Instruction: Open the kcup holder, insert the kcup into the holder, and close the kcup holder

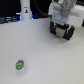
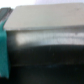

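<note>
Green-lidded and alone on the pale counter (image 1: 45,55), the kcup (image 1: 19,64) lies low toward the exterior view's left — well apart from the end effector (image 1: 62,34), which hangs at the upper part of the exterior view's right. Bare surface separates the two; nothing touches the pod. Its whitish rim shows faintly around the lid, though the picture is too soft to tell whether it sits upright or tipped.

At the arm, white housing tops two dark fingers (image 1: 55,31) pointing down at the counter, with a visible gap between them and nothing seen held there; the jaws look parted, moderately wide. Their tips appear close to the surface, but contact cannot be judged.

Behind, at the back edge, a white bottle-like object (image 1: 25,10) stands against a dark background with bluish glints; what the dark shapes are cannot be made out.

The wrist view is heavily blurred — a grey slab (image 2: 47,17) above a dark band (image 2: 47,57) with a pale streak, and a teal strip (image 2: 4,52) at one edge. Whether this is the kcup holder cannot be told. No brand, label or writing is legible in either view.
</note>
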Robot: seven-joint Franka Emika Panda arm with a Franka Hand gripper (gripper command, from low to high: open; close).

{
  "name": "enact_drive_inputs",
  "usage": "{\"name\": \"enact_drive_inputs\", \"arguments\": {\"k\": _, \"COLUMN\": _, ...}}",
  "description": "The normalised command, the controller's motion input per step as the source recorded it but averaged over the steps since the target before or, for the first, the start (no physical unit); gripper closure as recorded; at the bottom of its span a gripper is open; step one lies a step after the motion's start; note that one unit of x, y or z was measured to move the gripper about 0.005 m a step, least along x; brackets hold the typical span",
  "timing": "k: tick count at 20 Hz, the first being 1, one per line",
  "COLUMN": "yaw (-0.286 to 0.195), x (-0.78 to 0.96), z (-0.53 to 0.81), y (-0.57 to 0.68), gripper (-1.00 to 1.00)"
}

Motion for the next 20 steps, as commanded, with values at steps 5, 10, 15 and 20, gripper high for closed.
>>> {"name": "enact_drive_inputs", "arguments": {"k": 5, "yaw": -0.055, "x": 0.9, "z": 0.05, "y": -0.41, "gripper": 1.0}}
{"name": "enact_drive_inputs", "arguments": {"k": 10, "yaw": -0.06, "x": 0.89, "z": 0.05, "y": -0.43, "gripper": 1.0}}
{"name": "enact_drive_inputs", "arguments": {"k": 15, "yaw": -0.066, "x": 0.87, "z": 0.07, "y": -0.45, "gripper": 1.0}}
{"name": "enact_drive_inputs", "arguments": {"k": 20, "yaw": -0.055, "x": 0.54, "z": 0.06, "y": -0.24, "gripper": -1.0}}
